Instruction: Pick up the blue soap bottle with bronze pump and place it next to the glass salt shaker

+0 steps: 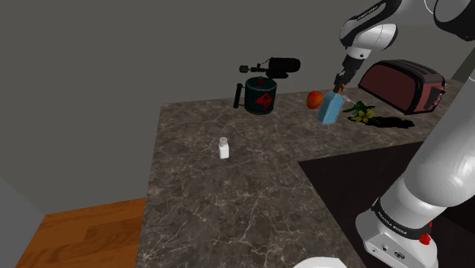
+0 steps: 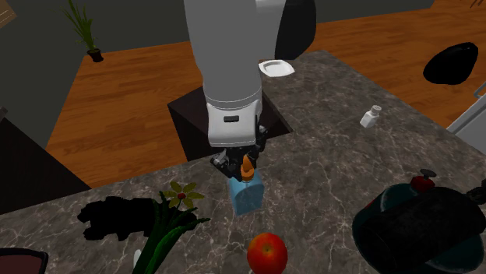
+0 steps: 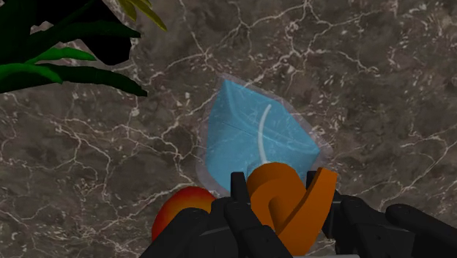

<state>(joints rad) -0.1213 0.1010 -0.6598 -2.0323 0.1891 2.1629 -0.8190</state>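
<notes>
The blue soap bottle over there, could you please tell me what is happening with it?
The white arm's claw is closed on the orange-bronze pump of the blue soap bottle. The bottle is beside a red apple, at or just above the dark marbled counter; I cannot tell whether it has left the surface. The salt shaker, its destination, stands alone well away across the counter.

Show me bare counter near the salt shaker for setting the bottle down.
Bare counter rings the salt shaker on every side, broadest on its side away from the kettle. Crowded: the far strip, where apple, soap bottle, flowers and toaster sit close together.
</notes>
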